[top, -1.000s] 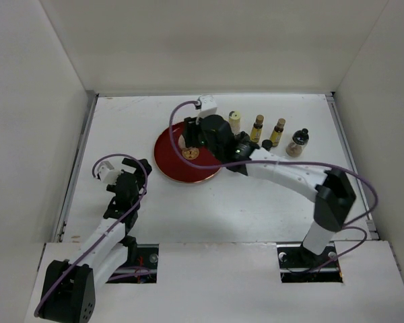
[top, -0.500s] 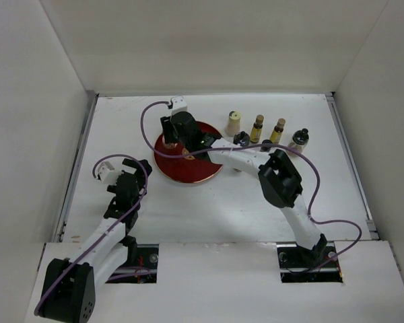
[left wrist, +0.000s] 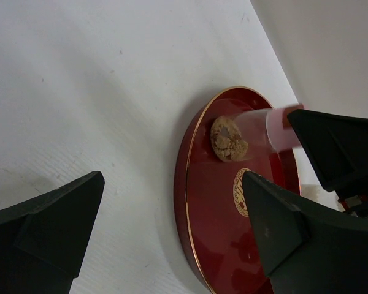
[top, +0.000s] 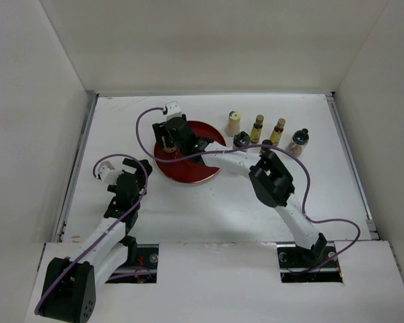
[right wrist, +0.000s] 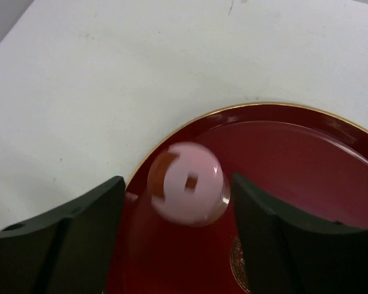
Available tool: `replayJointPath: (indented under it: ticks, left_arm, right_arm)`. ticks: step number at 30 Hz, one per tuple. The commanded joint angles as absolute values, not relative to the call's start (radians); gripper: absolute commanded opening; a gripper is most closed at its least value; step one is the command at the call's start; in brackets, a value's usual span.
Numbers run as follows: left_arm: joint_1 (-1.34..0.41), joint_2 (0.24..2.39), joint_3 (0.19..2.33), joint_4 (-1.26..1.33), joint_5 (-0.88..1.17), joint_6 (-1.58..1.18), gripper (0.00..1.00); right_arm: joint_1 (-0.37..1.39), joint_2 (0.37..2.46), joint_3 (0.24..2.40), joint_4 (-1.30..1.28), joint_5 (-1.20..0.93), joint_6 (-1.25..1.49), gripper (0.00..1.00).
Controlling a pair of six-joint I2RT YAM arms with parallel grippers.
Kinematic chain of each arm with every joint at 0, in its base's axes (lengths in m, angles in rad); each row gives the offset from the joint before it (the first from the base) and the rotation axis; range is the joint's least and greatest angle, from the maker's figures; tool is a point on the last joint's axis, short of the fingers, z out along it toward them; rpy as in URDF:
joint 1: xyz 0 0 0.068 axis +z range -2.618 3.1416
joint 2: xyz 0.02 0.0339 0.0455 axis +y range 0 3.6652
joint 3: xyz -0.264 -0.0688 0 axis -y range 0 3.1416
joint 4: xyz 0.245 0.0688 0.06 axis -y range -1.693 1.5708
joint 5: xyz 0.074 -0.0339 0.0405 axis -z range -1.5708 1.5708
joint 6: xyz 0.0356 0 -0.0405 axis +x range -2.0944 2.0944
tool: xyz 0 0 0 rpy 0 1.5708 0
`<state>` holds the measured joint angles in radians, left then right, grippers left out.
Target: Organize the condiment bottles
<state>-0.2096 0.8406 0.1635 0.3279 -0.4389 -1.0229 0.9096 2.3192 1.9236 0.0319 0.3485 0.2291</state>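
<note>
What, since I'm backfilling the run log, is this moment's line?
right gripper: open around pink-capped bottle | bottle: on red tray | left gripper: open, empty

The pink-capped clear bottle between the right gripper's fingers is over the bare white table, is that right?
No. The pink-capped clear bottle between the right gripper's fingers is over the red round tray, not the bare table; the right wrist view shows it.

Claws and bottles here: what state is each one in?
Right claw: open, around the pink-capped bottle.
Pink-capped bottle: capped, standing on the red tray.
Left claw: open, empty.
Cream-capped bottle: upright, capped.
Left amber bottle: upright.
Right amber bottle: upright.
Rightmost dark-capped jar: upright.
</note>
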Motion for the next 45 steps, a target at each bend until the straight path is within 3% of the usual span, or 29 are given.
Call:
replayJointPath:
  ticks: [1, 3, 6, 9, 12, 14, 17, 19, 22, 27, 45]
  left_arm:
    - [-0.203, 0.822, 0.161, 0.374, -0.430, -1.029, 1.00]
    - [-0.202, 0.807, 0.158, 0.373, -0.436, -1.026, 1.00]
    - [-0.202, 0.805, 0.155, 0.374, -0.439, -1.025, 1.00]
    - [-0.202, 0.805, 0.160, 0.371, -0.431, -1.023, 1.00]
    - [-0.205, 0.805, 0.156, 0.377, -0.439, -1.022, 1.00]
    - [-0.205, 0.818, 0.160, 0.377, -0.430, -1.026, 1.00]
    - [-0.208, 0.821, 0.163, 0.379, -0.428, -1.025, 1.00]
    - [-0.209, 0.831, 0.164, 0.380, -0.433, -1.026, 1.00]
    - [-0.209, 0.842, 0.167, 0.382, -0.423, -1.026, 1.00]
    - [-0.206, 0.827, 0.163, 0.382, -0.433, -1.022, 1.00]
    - [-0.211, 0.856, 0.169, 0.394, -0.420, -1.022, 1.00]
  right_arm:
    - [0.918, 2.267, 1.928, 0.109, 0.351, 0.253, 0.84]
    - [0.918, 2.183, 1.858, 0.149, 0.328, 0.276, 0.90]
    - [0.915, 1.973, 1.674, 0.237, 0.311, 0.285, 0.91]
    - [0.898, 1.765, 1.459, 0.293, 0.333, 0.282, 0.78]
    - [0.855, 1.548, 1.219, 0.287, 0.389, 0.285, 0.51]
    - [0.823, 1.418, 1.074, 0.250, 0.437, 0.291, 0.44]
    - [0.769, 1.281, 0.922, 0.155, 0.482, 0.310, 0.49]
    - [0.737, 1.235, 0.867, 0.094, 0.485, 0.331, 0.61]
    - [0.706, 1.216, 0.819, 0.060, 0.479, 0.341, 0.77]
    - [0.688, 1.278, 0.824, 0.038, 0.443, 0.344, 0.82]
    - [0.648, 1.506, 0.856, 0.181, 0.403, 0.342, 0.66]
